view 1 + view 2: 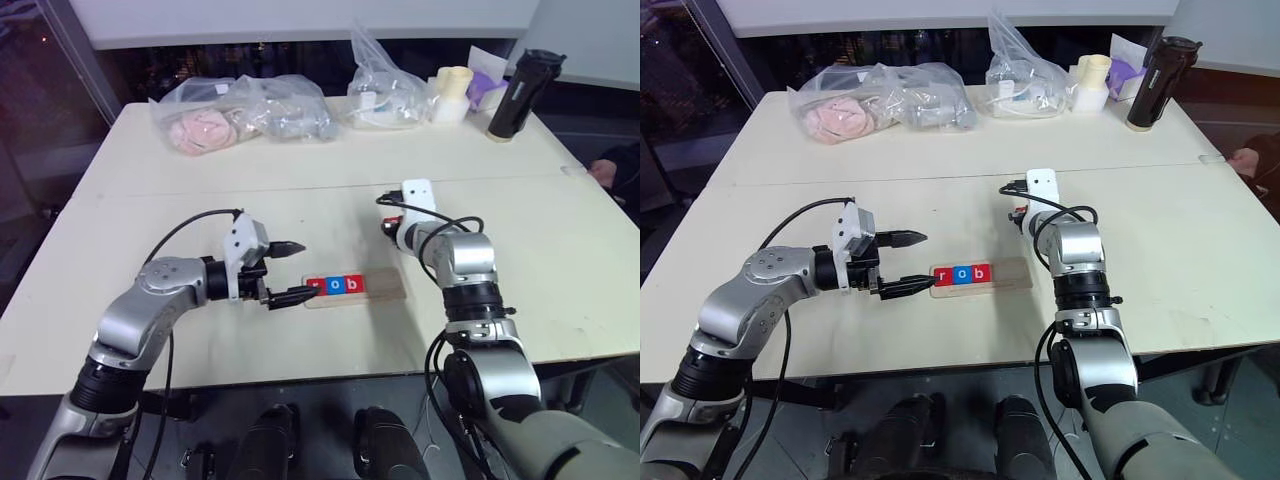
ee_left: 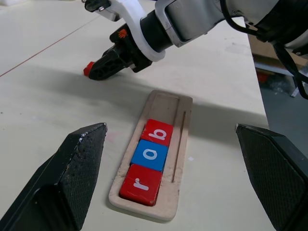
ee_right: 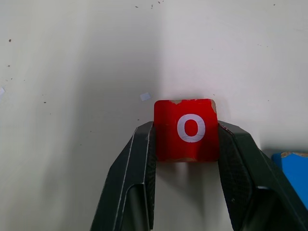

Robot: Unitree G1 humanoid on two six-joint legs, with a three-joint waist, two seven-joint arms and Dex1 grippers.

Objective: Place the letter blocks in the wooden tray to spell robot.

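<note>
The right pincer (image 3: pixel 185 139) clamps the red o block (image 3: pixel 185 130) by its edges on the tabletop (image 3: pixel 72 72). Lifted, it could slip or twist. The left pincer (image 1: pixel 290 271) gapes wide beside the wooden tray (image 2: pixel 166 103), risking a nudge.

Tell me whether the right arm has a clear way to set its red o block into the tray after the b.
Probably yes. The right gripper is shut on the red o block, and the wooden tray is bare beyond the b block. The left gripper waits open at the tray's other end.

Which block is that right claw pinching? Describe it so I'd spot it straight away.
On the pale table, beyond the wooden tray holding r, o, b, the right gripper is shut on a tile. It is the red o; the tray's o is blue.
</note>
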